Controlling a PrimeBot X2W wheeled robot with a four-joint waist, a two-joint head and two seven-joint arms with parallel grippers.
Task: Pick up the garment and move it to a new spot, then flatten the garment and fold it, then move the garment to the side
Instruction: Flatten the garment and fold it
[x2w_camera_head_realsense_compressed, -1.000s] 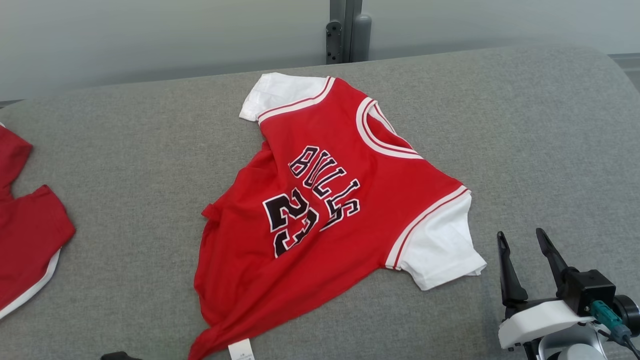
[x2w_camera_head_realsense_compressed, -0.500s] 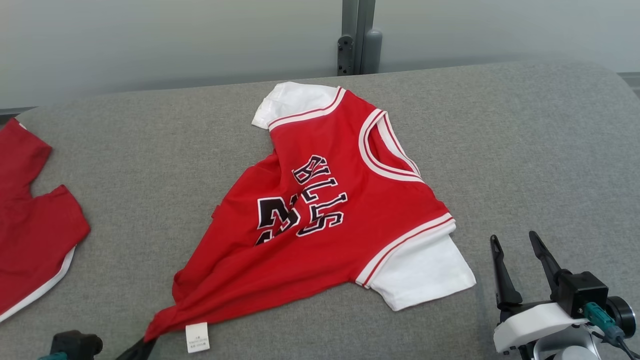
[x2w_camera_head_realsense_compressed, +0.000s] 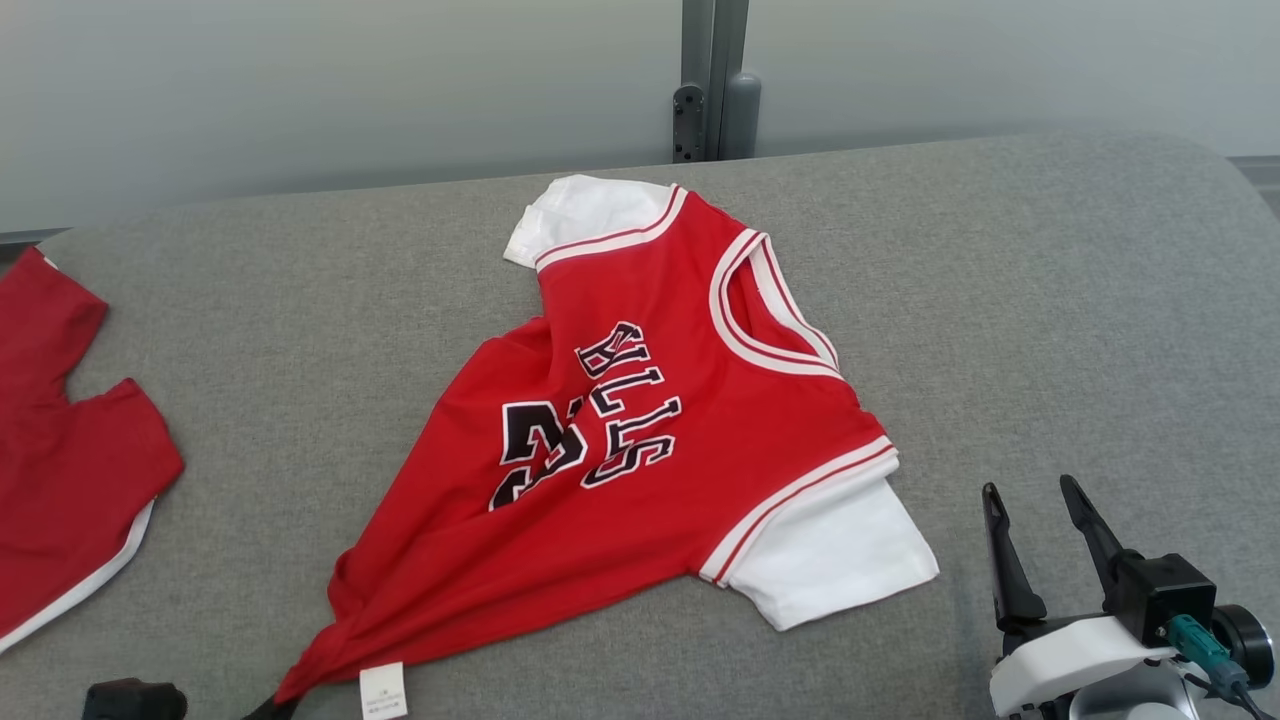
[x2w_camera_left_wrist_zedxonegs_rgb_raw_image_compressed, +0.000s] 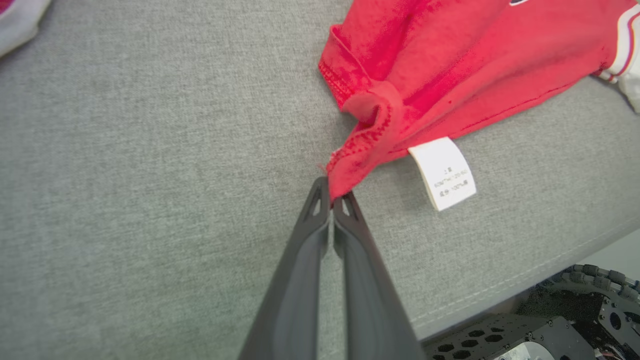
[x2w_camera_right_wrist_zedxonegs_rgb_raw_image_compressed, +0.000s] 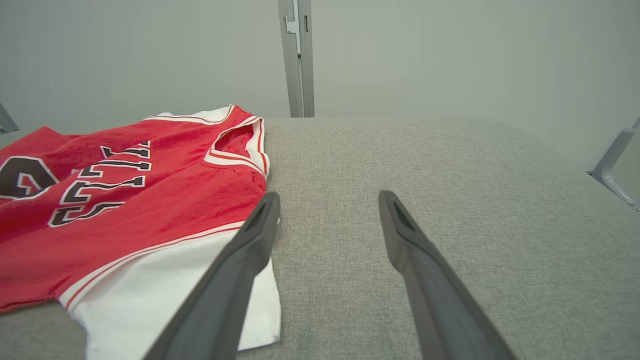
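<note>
Red garment corner clamped in left claw, seemingly held low.

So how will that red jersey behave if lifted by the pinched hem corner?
Probably floppy: the red jersey bunches to a point where the left gripper pinches its hem. Likely light: the thin cloth wrinkles. It would probably drape, its white sleeve trailing.
</note>
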